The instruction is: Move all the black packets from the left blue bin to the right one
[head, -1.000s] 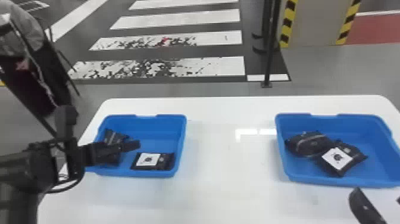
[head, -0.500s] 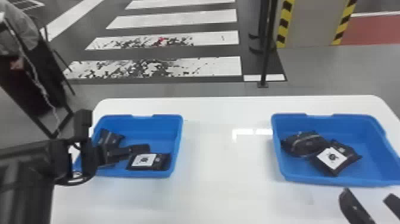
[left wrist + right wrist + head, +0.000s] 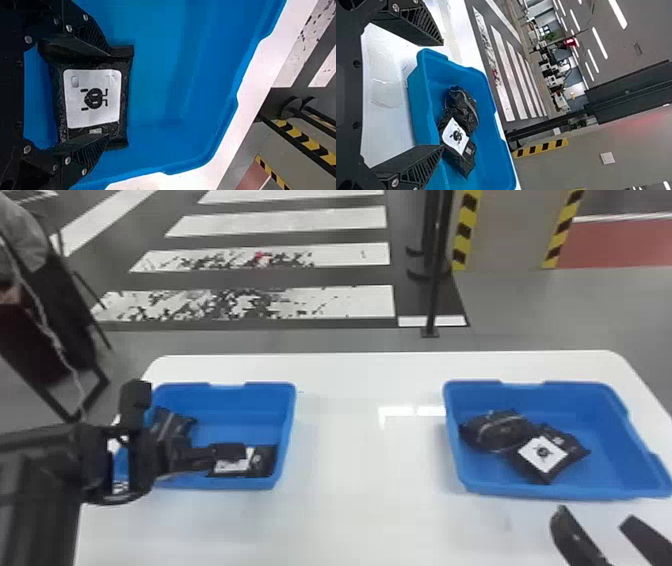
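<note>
Your left claw [image 3: 109,95] has just moved across onto the labelled packet [image 3: 240,464] in the left blue bin [image 3: 220,392]. A second ago its visible finger ended short of that packet; half a second ago the tip was at the packet's edge; now it lies across the white label, left of centre and low in the head view. The packet itself seems not to have shifted in the bin. The left wrist view shows you the fingers apart, one near each end of the packet, with no clear sign of a squeeze. For your task, that means the search looks done and the grip comes next: settle a touch lower if needed, close, then lift.

Mind the slick, soft wrapping; it may slide out if you pinch only its top. A second packet [image 3: 172,424] leans at the left side of the same bin, close by the arm, so you could nudge it as you rise. It needs its own trip.

Toward the right of the head view, the right blue bin [image 3: 540,491] holds a dark crumpled packet [image 3: 495,430] and a white-labelled one [image 3: 542,455], touching. Your right claw [image 3: 596,512] waits at lower right, fingers apart.
</note>
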Tool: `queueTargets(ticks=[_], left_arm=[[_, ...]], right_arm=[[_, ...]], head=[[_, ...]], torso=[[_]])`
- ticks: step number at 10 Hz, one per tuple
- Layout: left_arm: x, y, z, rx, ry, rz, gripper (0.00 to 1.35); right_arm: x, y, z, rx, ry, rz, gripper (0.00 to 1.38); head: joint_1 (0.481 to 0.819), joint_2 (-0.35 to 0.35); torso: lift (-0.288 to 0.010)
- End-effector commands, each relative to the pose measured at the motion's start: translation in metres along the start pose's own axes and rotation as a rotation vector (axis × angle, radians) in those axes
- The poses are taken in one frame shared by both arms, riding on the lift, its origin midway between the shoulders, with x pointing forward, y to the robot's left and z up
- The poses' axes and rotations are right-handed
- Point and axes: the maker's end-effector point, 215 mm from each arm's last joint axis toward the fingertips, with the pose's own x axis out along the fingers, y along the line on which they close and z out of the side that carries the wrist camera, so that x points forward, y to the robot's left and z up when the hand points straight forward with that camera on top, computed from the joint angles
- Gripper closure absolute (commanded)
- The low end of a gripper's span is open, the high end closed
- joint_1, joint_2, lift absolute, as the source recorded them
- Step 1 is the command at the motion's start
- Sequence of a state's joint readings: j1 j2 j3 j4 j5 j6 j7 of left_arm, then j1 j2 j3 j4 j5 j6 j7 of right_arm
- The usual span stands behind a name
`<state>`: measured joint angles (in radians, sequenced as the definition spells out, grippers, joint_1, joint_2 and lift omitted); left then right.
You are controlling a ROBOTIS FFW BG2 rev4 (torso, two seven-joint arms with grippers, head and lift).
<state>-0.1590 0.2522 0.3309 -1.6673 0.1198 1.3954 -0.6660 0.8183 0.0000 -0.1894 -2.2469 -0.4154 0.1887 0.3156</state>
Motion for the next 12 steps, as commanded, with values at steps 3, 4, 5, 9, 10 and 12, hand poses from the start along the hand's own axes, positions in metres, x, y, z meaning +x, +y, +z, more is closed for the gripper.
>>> queueTargets(ticks=[3, 4, 5, 9, 10, 12], left_arm=[[-0.007, 0.02, -0.015, 0.006, 0.083, 0.092, 1.04], [-0.007, 0.019, -0.013, 0.028, 0.091, 0.104, 1.19], [-0.008, 0.022, -0.014, 0.019, 0.092, 0.108, 1.2], [-0.028, 0.001, 0.023, 0.103, -0.021, 0.047, 1.2], [-0.036, -0.009, 0.028, 0.121, -0.046, 0.027, 1.2], [-0.049, -0.034, 0.022, 0.16, -0.072, -0.029, 1.2]], right_arm=[[0.001, 0.0, -0.005, 0.021, 0.005, 0.004, 0.11], [0.001, 0.0, -0.007, 0.028, 0.007, 0.006, 0.11], [0.001, 0.001, -0.006, 0.032, 0.006, 0.008, 0.11], [0.001, 0.001, -0.008, 0.047, 0.005, 0.015, 0.11], [0.0, 0.001, -0.009, 0.047, 0.008, 0.015, 0.11], [0.002, 0.005, -0.003, 0.045, -0.004, 0.028, 0.11]], head=[[0.695, 0.143], [0.695, 0.151], [0.695, 0.151], [0.695, 0.153], [0.695, 0.154], [0.695, 0.148]], torso=[[-0.139], [-0.139], [-0.139], [-0.139], [-0.139], [-0.139]])
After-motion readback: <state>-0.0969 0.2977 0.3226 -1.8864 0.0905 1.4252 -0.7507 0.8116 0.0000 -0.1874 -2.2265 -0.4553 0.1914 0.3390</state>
